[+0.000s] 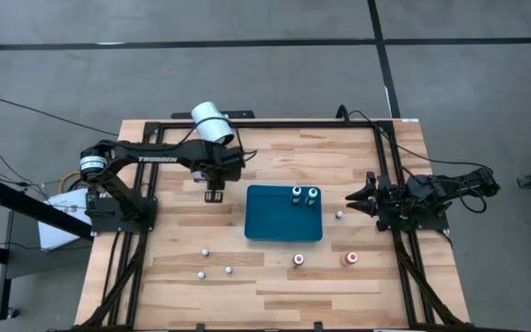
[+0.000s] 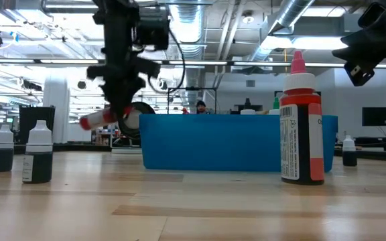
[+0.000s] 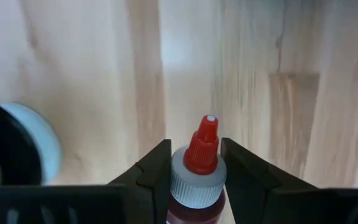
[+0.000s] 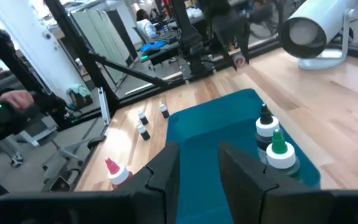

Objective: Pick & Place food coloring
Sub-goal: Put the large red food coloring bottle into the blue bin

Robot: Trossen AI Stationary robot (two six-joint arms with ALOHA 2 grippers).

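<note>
My left gripper (image 1: 212, 191) hangs over the bare wood left of the blue tray (image 1: 284, 231) and is shut on a red food coloring bottle (image 3: 196, 177). That bottle also shows in the low view (image 2: 102, 119). Two bottles, one dark-capped (image 1: 296, 194) and one green-capped (image 1: 312, 194), stand in the tray's far right corner. Two red bottles (image 1: 299, 260) (image 1: 349, 259) stand on their bases near the tray's near edge. Several tiny bottles (image 1: 205, 251) (image 1: 230, 270) (image 1: 339, 214) stand about the table. My right gripper (image 1: 353, 196) waits open, right of the tray. My left gripper pinches the red bottle at its white cap collar (image 3: 194, 183), one finger (image 3: 151, 177) on each side, coming from above and pointing down. The red nozzle (image 3: 205, 138) sticks out beyond the fingers. The bottle is lifted clear of the table, lying nearly level below the gripper.
A large white cylinder (image 1: 212, 121) sits at the table's far edge behind the left arm. A black frame runs along the table's edges (image 1: 385, 175). Bare wood lies between the tray and the left arm's base (image 1: 118, 210).
</note>
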